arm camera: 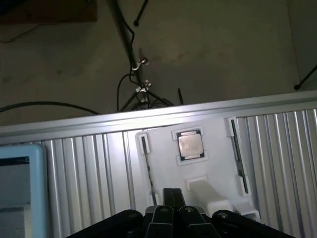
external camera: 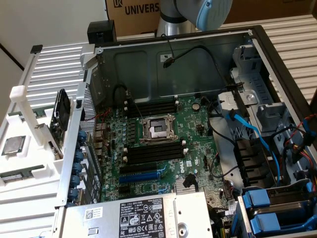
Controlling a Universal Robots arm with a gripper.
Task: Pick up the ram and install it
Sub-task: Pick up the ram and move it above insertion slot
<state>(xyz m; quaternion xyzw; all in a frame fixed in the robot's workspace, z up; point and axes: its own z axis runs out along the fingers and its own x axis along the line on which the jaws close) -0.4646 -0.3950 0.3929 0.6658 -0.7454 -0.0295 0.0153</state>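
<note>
Open computer case [external camera: 257, 44] lies on a ribbed metal bench [external camera: 54, 74], with the motherboard [external camera: 163, 148] face up inside. The processor socket [external camera: 157, 130] sits mid-board, with banks of long black memory slots [external camera: 153, 106] with white end clips on its far and near sides. The arm [external camera: 208, 12] enters at the top edge of the exterior view, in front of a cardboard box [external camera: 133, 15], above the far wall of the case. A white holder [external camera: 29, 124] stands outside the case at the exterior view's left. On it is a square silver processor chip [external camera: 14, 145]. The ram [external camera: 17, 176] lies just nearer the camera than the chip, a thin strip resting low in the holder at the picture's edge. It is in its holder, well apart from the memory slots and with nothing touching it. In the wrist view, the gripper [arm camera: 173, 194] hangs over the holder [arm camera: 163, 168], with the jaws clenched tip to tip and nothing between them. The chip [arm camera: 189, 145] shows beyond the fingertips, flanked by two narrow dark channels. I cannot tell from this view which channel carries the ram. A raised white block [arm camera: 208, 192] on the holder lies just beside the fingertips. Past the bench [arm camera: 89, 178] edge is dim floor [arm camera: 223, 59] with loose black cables [arm camera: 126, 84].
</note>
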